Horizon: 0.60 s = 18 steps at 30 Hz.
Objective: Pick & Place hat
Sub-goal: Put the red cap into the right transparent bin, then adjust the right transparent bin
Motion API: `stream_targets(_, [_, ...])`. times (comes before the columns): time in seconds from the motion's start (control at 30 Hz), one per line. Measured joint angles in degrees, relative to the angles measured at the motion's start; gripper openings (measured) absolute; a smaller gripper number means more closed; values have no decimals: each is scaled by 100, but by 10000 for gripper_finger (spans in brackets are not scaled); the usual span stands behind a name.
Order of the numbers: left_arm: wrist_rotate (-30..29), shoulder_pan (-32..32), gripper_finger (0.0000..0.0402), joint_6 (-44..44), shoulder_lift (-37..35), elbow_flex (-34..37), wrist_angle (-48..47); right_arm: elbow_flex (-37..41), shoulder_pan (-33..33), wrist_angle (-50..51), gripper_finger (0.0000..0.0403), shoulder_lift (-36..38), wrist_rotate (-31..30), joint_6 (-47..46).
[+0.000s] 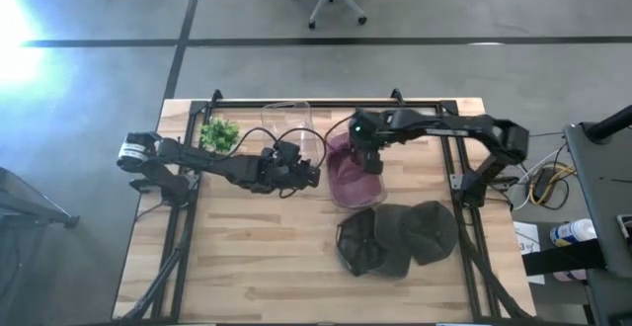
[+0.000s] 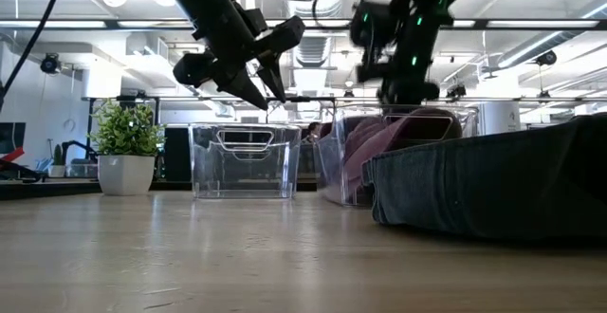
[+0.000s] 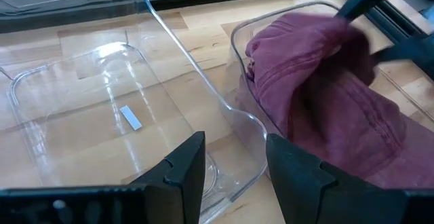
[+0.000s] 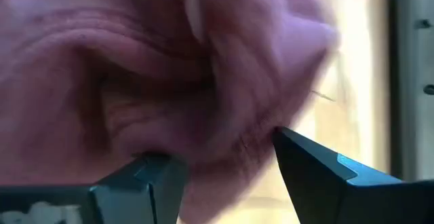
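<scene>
A maroon hat (image 1: 348,173) (image 3: 319,95) lies crumpled inside a clear bin (image 3: 234,41), bulging above its rim. My right gripper (image 1: 370,160) (image 4: 230,163) hangs over it, open, pointing down, one finger on either side of a fold of the hat (image 4: 169,68). My left gripper (image 1: 312,174) (image 3: 234,163) is open and holds nothing. It hovers over the corner of a second, empty clear bin (image 1: 291,128) (image 3: 81,102) beside the hat's bin. Two dark hats (image 1: 373,242) (image 1: 432,229) lie flat on the table near its front edge. My right gripper stands open astride a raised fold of the maroon hat (image 4: 224,115), coming from above. I cannot tell whether its fingers (image 4: 305,163) touch the cloth. The hat rests in its bin.
A small potted plant (image 1: 219,133) (image 2: 123,152) stands at the table's far left. The two clear bins (image 2: 245,161) sit side by side mid-table. The dark hats (image 2: 493,180) fill the near right. Bare wood lies at the near left (image 1: 247,257).
</scene>
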<state>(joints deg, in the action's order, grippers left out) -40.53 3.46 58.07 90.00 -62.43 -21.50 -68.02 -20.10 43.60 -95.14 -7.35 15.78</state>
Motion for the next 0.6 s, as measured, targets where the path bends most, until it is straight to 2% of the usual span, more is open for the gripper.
stream_targets(0.13, [1,0,149,4,0,0,-3,58,-141,-140,212,-533,12,109])
stream_targets(0.27, [2,0,149,6,0,0,-9,37,-175,-47,212,-714,-31,96])
stream_targets(0.47, [1,-3,149,-91,0,0,-9,-206,-155,5,212,66,-75,85])
stream_targets(0.6, [2,-16,149,-184,0,0,-4,-243,-155,303,212,652,-594,252])
